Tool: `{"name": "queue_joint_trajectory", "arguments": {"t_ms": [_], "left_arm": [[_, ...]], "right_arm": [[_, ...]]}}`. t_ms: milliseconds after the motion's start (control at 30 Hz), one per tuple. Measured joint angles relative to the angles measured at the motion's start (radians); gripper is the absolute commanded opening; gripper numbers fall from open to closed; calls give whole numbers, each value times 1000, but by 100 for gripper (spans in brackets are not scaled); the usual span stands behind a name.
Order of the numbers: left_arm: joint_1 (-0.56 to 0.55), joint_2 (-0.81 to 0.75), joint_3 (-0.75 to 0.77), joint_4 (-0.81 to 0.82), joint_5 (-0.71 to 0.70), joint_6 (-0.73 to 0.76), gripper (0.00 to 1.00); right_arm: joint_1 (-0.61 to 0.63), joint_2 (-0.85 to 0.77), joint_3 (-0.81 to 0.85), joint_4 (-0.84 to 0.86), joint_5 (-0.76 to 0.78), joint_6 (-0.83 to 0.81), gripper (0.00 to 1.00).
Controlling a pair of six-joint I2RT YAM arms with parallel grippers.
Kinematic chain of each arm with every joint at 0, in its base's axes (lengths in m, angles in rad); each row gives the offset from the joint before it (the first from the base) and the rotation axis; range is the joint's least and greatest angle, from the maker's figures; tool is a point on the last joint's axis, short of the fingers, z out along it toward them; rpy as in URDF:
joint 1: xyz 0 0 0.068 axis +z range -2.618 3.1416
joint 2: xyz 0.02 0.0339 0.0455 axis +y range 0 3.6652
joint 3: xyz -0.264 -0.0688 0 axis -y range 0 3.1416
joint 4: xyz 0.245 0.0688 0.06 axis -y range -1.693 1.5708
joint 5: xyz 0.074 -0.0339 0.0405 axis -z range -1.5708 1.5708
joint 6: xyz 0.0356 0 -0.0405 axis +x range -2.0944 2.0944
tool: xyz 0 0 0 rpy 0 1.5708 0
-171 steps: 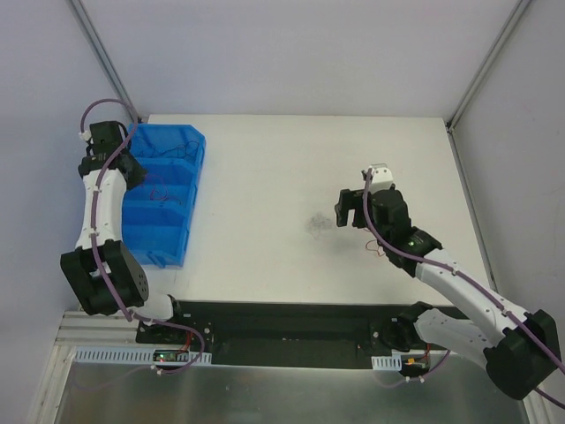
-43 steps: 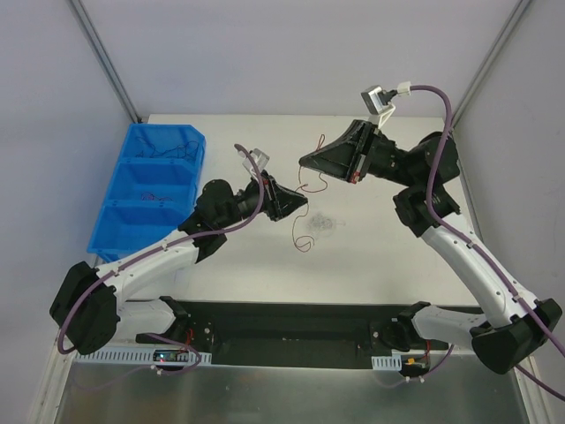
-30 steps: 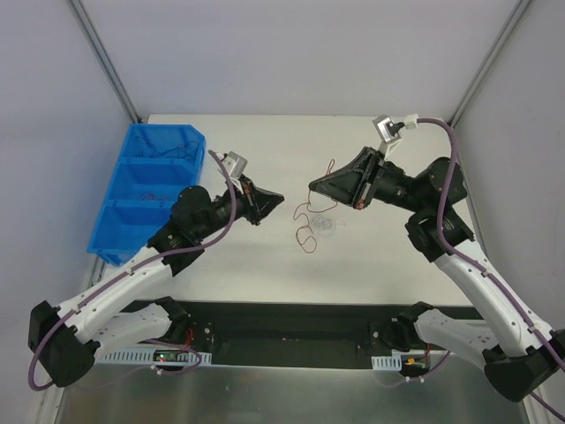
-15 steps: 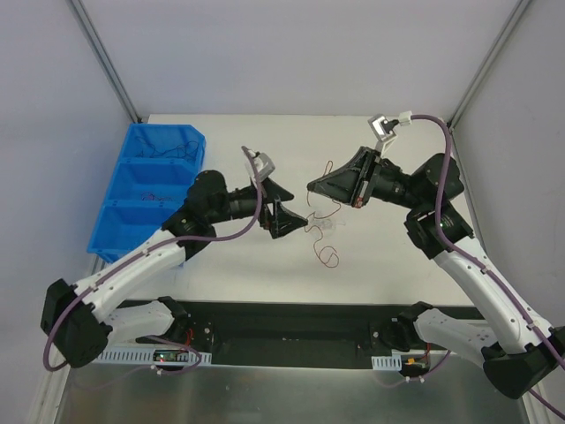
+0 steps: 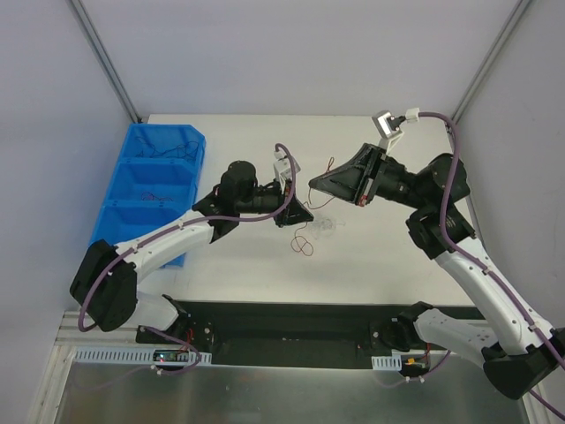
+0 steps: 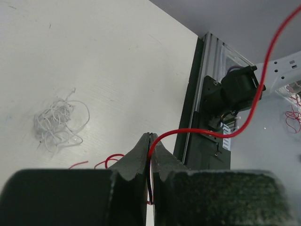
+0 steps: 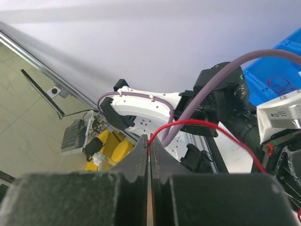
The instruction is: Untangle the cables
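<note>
Two pinches on red wire: left tool, right tool clamped shut; separation step; next, spread apart clear of pale clump on tabletop

I see no legible text on any feed; the white label is too blurred to read.

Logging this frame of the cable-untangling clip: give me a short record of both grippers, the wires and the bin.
left gripper: shut on thin red wire, held above white table
right gripper: shut on thin red wire, raised; whether it is the same strand, cannot tell
pale grey wire clump: lying on table, apart from both grippers
blue three-compartment plastic bin: at table's left edge
</note>
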Motion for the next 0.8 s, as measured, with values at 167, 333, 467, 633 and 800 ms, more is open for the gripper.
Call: {"name": "queue_joint_trajectory", "arguments": {"t_ms": [167,333,467,633,800], "left_arm": [[12,-58,3,-117,-61,22,0],[172,-189,35,-320,-107,10,0],[425,-310,65,-441,-175,-35,0],[626,-365,134,-525,-258,-68,0],[805,-290,175,-533,-313,-107,0]], "right_arm": [[0,-24,-8,-93,59,-114,53],[0,-101,-90,-267,223,-323,80],[0,-104,-174,-361,366,-461,82],[-1,-32,-269,-417,517,-582,82],[-8,46,-328,-407,574,-624,82]]}}
